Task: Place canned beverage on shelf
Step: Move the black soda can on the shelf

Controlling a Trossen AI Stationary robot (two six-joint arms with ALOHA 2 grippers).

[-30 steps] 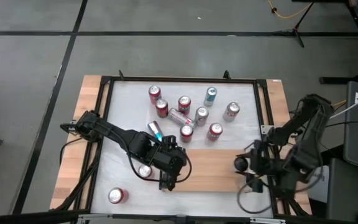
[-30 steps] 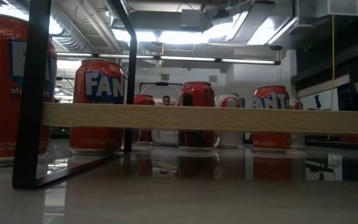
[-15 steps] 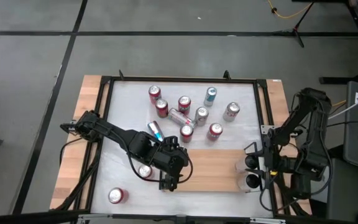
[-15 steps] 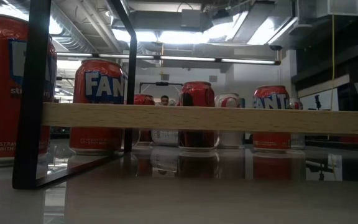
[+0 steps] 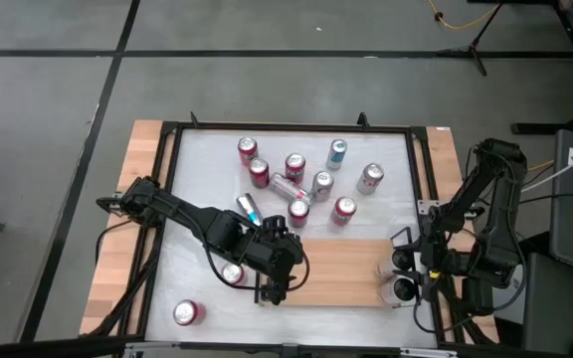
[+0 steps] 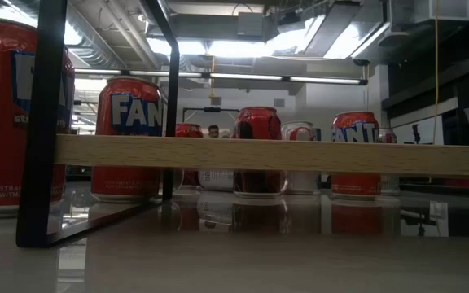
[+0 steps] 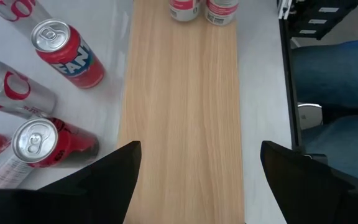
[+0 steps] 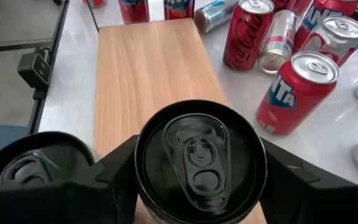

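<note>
My right pincer (image 8: 194, 180) is closed around a black-topped can (image 8: 197, 158), a finger pressed to each side of it, standing upright at the right end of the shelf (image 5: 336, 270); a second dark-topped can (image 5: 403, 261) stands just beside it on the same end. A second ago this arm held the can higher over the shelf's right end, and it has since come down and settled, with barely any shift over the last half second. Looking past the held can, I see the light wooden board running away toward the far end, and off its long side a cluster of red and silver cans (image 8: 297, 93) on the white counter (image 5: 207, 179). My left pincer (image 7: 197, 180) hovers over the other end of the shelf, fingers spread wide with nothing between them, exactly where it hung a second ago. From its wrist camera the bare board stretches ahead to the two cans at the far end, with a red Fanta can (image 7: 67, 53) and other cans lying on the counter alongside. From counter height, the shelf's edge crosses as a pale strip with red cans standing behind it, unchanged.
</note>
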